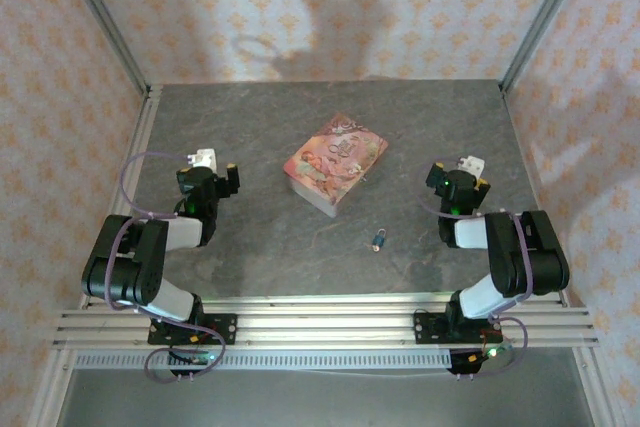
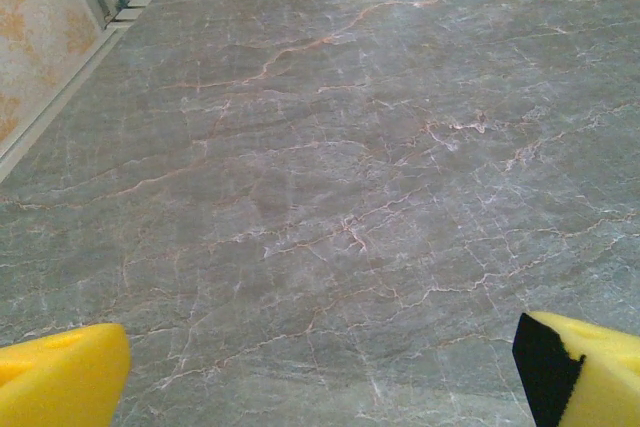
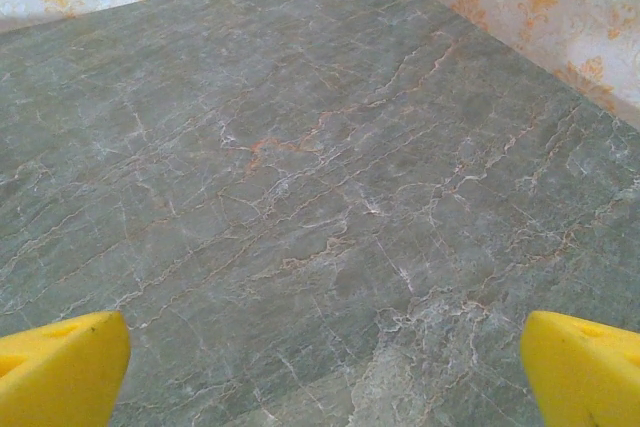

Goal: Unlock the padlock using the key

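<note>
- Left gripper (image 2: 320, 377): the yellow fingers (image 2: 60, 377) sit at opposite lower corners of the left wrist view, so the jaws stand wide apart. Nothing is held, and bare table (image 2: 330, 167) lies ahead.
- Right gripper (image 3: 325, 372): same condition. The fingers (image 3: 585, 372) are spread to the lower corners of the right wrist view, with nothing between them.
- Padlock (image 1: 379, 240): it lies flat on the table in the top view, lower centre-right of the frame. It is below and right of the pink box (image 1: 335, 162) and apart from it.
- Governing relation: in the top view the padlock lies down and to the left of the right gripper, closer to the arm bases than the fingertips are. From the left gripper it is well apart, far to the right and lower. The right arm is judged the nearer one.
- Long axis: the shackle appears to point toward the top of the frame and the blue body toward the bottom. The padlock is too small to confirm any tilt.
- Key: it cannot be made out with certainty in any view.
- Coming move, as a judgement: the nearer arm must draw back and swing inward, because both grippers point past the padlock.
</note>
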Controlling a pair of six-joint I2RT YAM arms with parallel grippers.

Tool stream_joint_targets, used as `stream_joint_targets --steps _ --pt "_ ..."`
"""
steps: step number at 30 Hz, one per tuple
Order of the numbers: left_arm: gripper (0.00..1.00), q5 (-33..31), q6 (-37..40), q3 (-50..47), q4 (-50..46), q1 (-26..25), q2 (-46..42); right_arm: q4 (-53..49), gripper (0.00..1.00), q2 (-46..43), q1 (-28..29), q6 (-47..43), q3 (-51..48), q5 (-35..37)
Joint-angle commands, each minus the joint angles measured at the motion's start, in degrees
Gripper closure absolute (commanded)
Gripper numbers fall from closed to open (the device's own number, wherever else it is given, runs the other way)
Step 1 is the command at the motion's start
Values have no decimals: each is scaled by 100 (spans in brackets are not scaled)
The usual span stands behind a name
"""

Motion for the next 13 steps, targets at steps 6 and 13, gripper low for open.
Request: stream_joint_targets --steps 6,13 --pt "0 49 -49 58 -44 22 -28 -38 1 -38 40 -49 119 71" --pt "0 57 -45 66 -53 24 -26 -44 1 -40 66 -78 121 60"
